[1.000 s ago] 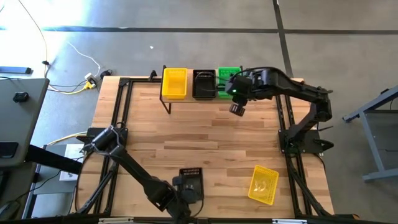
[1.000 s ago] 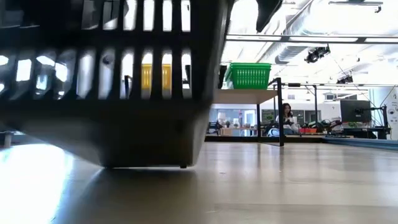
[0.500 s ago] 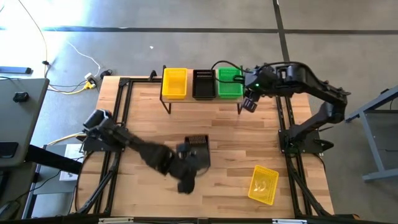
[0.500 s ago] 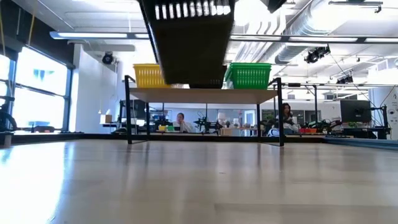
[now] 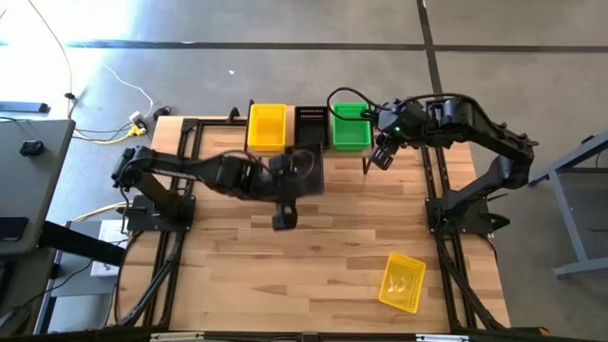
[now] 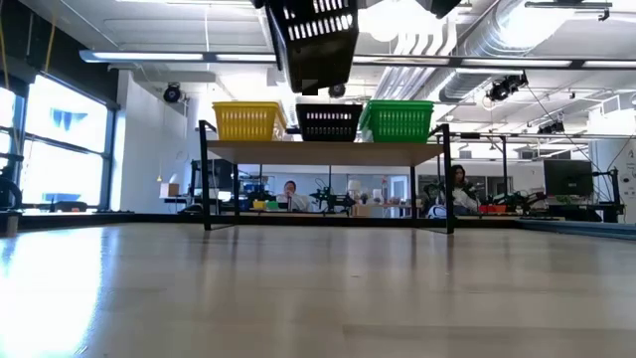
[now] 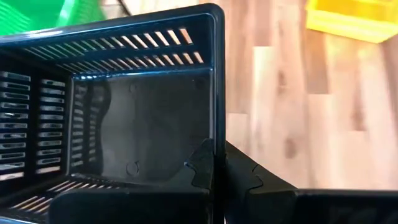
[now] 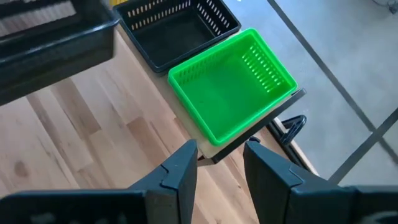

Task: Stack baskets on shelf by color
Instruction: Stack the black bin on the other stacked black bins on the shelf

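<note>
My left gripper [image 5: 293, 180] is shut on a black basket [image 5: 307, 171] and holds it in the air just before the shelf [image 6: 323, 151]; the low view shows this basket [image 6: 313, 35] high above the plank. On the shelf stand a yellow basket [image 5: 267, 126], a black basket [image 5: 310, 126] and a green basket [image 5: 351, 128] in a row. Another yellow basket [image 5: 403, 281] lies on the table near the right front. My right gripper [image 5: 383, 157] hangs open and empty by the shelf's right end, next to the green basket [image 8: 233, 87]. My left gripper [image 7: 217, 171] pinches one side wall of the black basket at its rim [image 7: 215, 140], with one finger [image 7: 200, 169] inside the basket and the other outside. The basket is lifted clear of table and shelf and hangs tilted.
Black frame rails [image 5: 185, 190] run along the table's left and right sides by the arm bases. Bare wooden tabletop [image 5: 313, 256] lies between the shelf and the near edge. Beyond the table, people sit in the room [image 6: 459, 189].
My left gripper has swung up from the table's near edge toward the shelf, carrying the black basket, which has risen clear of the table and now hangs high before the shelf. My right gripper has risen slightly but still hangs beside the green basket, staying open.
</note>
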`<state>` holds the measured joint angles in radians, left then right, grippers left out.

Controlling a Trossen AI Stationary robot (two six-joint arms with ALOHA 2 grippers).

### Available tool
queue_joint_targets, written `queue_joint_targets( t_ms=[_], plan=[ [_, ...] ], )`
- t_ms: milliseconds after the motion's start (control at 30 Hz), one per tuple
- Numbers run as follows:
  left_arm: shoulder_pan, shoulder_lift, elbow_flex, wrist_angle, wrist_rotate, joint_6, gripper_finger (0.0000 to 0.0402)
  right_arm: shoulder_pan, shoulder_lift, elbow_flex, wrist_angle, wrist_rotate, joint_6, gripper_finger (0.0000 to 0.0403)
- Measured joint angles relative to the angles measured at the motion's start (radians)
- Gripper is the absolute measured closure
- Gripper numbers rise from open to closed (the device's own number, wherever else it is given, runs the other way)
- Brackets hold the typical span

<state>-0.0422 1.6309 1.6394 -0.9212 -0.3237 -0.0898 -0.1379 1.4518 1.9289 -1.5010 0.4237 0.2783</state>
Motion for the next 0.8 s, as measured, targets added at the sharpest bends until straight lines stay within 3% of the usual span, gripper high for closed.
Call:
queue_joint_targets(
  t_ms=[433,800],
  plan=[
    [0.251,-0.028,0.000,0.023,0.031,0.324,0.0401,0.000,0.000,0.000,0.000,-0.005,0.129,0.0286],
    [0.445,-0.019,0.000,0.151,0.228,0.451,0.0401,0.000,0.001,0.000,0.001,0.051,0.245,0.0286]
  ],
)
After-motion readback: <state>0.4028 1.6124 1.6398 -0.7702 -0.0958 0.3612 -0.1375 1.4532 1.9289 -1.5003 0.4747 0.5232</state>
